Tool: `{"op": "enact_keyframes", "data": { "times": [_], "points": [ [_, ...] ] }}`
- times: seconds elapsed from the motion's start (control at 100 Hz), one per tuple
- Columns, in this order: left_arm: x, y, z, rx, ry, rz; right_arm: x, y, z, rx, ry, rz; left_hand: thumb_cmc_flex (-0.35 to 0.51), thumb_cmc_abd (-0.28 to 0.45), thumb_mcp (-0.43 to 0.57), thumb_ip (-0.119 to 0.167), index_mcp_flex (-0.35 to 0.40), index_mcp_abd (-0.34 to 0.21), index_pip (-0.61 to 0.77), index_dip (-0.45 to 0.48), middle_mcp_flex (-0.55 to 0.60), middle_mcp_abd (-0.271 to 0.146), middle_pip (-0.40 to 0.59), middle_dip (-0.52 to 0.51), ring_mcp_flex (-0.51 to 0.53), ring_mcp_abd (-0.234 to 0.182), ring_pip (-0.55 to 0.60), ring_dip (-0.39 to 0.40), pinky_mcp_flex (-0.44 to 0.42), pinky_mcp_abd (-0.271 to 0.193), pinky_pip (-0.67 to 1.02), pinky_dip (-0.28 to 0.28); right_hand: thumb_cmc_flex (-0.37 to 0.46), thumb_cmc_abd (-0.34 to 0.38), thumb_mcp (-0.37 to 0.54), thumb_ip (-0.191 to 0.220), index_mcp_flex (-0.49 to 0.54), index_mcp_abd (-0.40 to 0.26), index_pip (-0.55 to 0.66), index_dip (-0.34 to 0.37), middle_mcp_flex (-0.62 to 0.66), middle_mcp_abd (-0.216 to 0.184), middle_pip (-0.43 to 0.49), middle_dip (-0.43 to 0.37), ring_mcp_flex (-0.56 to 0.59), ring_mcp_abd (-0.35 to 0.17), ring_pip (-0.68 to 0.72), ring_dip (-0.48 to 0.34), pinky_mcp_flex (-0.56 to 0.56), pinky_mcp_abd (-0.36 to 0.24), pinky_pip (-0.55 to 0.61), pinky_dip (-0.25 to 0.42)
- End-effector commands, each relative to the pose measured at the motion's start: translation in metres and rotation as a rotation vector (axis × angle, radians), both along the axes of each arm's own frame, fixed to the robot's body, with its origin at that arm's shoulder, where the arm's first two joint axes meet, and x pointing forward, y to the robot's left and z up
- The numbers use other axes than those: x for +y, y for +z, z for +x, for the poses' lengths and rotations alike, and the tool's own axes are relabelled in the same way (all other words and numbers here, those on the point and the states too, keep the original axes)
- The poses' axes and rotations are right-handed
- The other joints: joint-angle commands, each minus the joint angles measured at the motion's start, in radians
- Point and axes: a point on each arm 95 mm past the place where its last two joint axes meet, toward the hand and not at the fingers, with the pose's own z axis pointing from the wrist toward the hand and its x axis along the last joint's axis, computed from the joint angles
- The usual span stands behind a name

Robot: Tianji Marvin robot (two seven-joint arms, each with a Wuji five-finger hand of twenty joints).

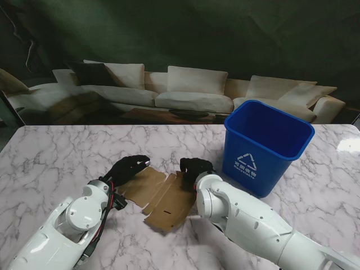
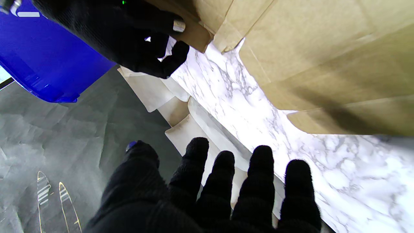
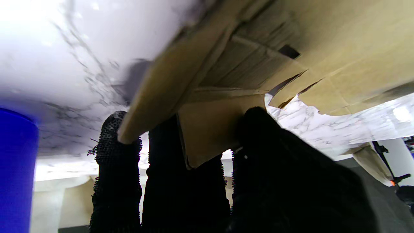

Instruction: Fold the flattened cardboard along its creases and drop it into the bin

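Note:
The flattened brown cardboard lies on the marble table in front of me, between my two black-gloved hands. My right hand is at its far right corner, shut on a flap; the right wrist view shows thumb and fingers pinching that flap of the cardboard, which is lifted off the table. My left hand hovers at the cardboard's far left edge, and its fingers are spread and hold nothing. From the left wrist I see the cardboard and the right hand. The blue bin stands upright to the right.
The marble table stretches left and far beyond the cardboard. The bin stands just right of my right hand, and its wall is close to those fingers. A backdrop printed with a sofa hangs behind the table's far edge.

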Motion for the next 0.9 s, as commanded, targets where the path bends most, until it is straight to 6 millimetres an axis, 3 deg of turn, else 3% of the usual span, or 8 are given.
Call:
{"op": "enact_keyframes", "data": {
  "times": [0.0, 0.11, 0.18, 0.22, 0.25, 0.36, 0.57, 0.89],
  "points": [
    [-0.003, 0.000, -0.001, 0.006, -0.012, -0.005, 0.000, -0.011, -0.012, 0.026, -0.010, -0.006, -0.019, 0.047, -0.006, 0.027, 0.010, -0.019, 0.001, 0.000, 0.026, -0.005, 0.009, 0.012, 0.009, -0.004, -0.003, 0.000, -0.006, 0.017, -0.011, 0.009, 0.064, 0.061, -0.023, 0.020, -0.033, 0.026, -0.011, -0.028, 0.007, -0.014, 0.072, 0.022, 0.011, 0.022, 0.016, -0.009, -0.019, 0.029, 0.029, -0.009],
    [-0.002, 0.000, -0.001, 0.007, -0.012, -0.005, 0.000, -0.017, -0.023, 0.036, -0.042, -0.006, -0.020, 0.046, -0.007, 0.026, 0.010, -0.019, 0.001, 0.000, 0.027, -0.005, 0.009, 0.012, 0.010, -0.004, -0.003, 0.000, -0.006, 0.016, -0.011, 0.009, 0.047, 0.125, -0.097, 0.027, -0.105, 0.080, -0.053, -0.079, -0.071, 0.010, 0.006, 0.004, -0.078, 0.057, -0.069, -0.037, -0.088, 0.028, -0.013, -0.020],
    [-0.002, 0.000, -0.001, 0.008, -0.012, -0.003, 0.000, -0.019, -0.029, 0.048, -0.056, 0.005, -0.018, 0.047, -0.005, 0.027, 0.010, -0.019, 0.001, 0.000, 0.027, -0.005, 0.009, 0.012, 0.009, -0.004, -0.003, 0.000, -0.006, 0.017, -0.011, 0.009, -0.004, 0.166, -0.146, 0.046, -0.106, 0.124, -0.165, -0.124, -0.119, 0.038, -0.071, -0.007, -0.132, 0.087, -0.141, -0.058, -0.120, 0.038, -0.042, -0.026],
    [-0.002, 0.000, -0.001, 0.008, -0.013, 0.000, 0.000, -0.020, -0.032, 0.056, -0.062, 0.015, -0.017, 0.047, -0.005, 0.027, 0.010, -0.018, 0.001, 0.000, 0.026, -0.004, 0.009, 0.012, 0.009, -0.003, -0.003, 0.000, -0.005, 0.017, -0.011, 0.009, -0.063, 0.188, -0.175, 0.080, -0.095, 0.142, -0.277, -0.095, -0.161, 0.048, -0.141, -0.023, -0.171, 0.104, -0.199, -0.071, -0.139, 0.044, -0.064, -0.032],
    [-0.002, 0.000, -0.001, 0.008, -0.013, 0.003, 0.000, -0.021, -0.034, 0.060, -0.066, 0.023, -0.018, 0.046, -0.006, 0.027, 0.010, -0.019, 0.001, 0.000, 0.027, -0.006, 0.009, 0.012, 0.010, -0.003, -0.003, 0.000, -0.006, 0.018, -0.011, 0.009, -0.111, 0.204, -0.194, 0.112, -0.092, 0.154, -0.379, -0.016, -0.197, 0.055, -0.199, -0.047, -0.204, 0.116, -0.245, -0.082, -0.160, 0.050, -0.086, -0.039],
    [-0.002, 0.000, -0.001, 0.011, -0.014, 0.005, -0.002, -0.022, -0.036, 0.059, -0.080, 0.053, -0.018, 0.047, -0.006, 0.027, 0.010, -0.019, 0.001, 0.000, 0.026, -0.005, 0.009, 0.012, 0.010, -0.004, -0.003, 0.000, -0.006, 0.018, -0.012, 0.008, -0.224, 0.205, -0.327, 0.124, -0.103, 0.171, -0.508, -0.036, -0.320, 0.090, -0.396, -0.147, -0.302, 0.120, -0.357, -0.120, -0.222, 0.062, -0.143, -0.063],
    [-0.003, 0.000, -0.001, 0.010, -0.014, 0.006, -0.009, -0.005, -0.038, -0.011, -0.077, 0.107, -0.019, 0.047, -0.006, 0.027, 0.011, -0.020, 0.001, 0.000, 0.027, -0.005, 0.009, 0.012, 0.009, -0.005, -0.003, 0.000, -0.006, 0.017, -0.012, 0.008, -0.227, 0.247, -0.445, 0.137, -0.148, 0.192, -0.578, -0.034, -0.555, 0.107, -0.504, -0.199, -0.579, 0.105, -0.517, -0.192, -0.391, 0.013, -0.212, -0.084],
    [-0.003, -0.001, 0.000, 0.010, -0.015, 0.009, -0.019, 0.039, -0.052, -0.157, 0.031, 0.205, -0.018, 0.047, -0.006, 0.027, 0.010, -0.020, 0.001, 0.000, 0.026, -0.005, 0.008, 0.012, 0.009, -0.004, -0.004, 0.000, -0.006, 0.017, -0.012, 0.008, -0.194, 0.265, -0.503, 0.148, -0.124, 0.183, -0.610, -0.017, -0.642, 0.106, -0.577, -0.241, -0.771, 0.076, -0.681, -0.303, -0.546, -0.020, -0.346, -0.128]
  ]
}}
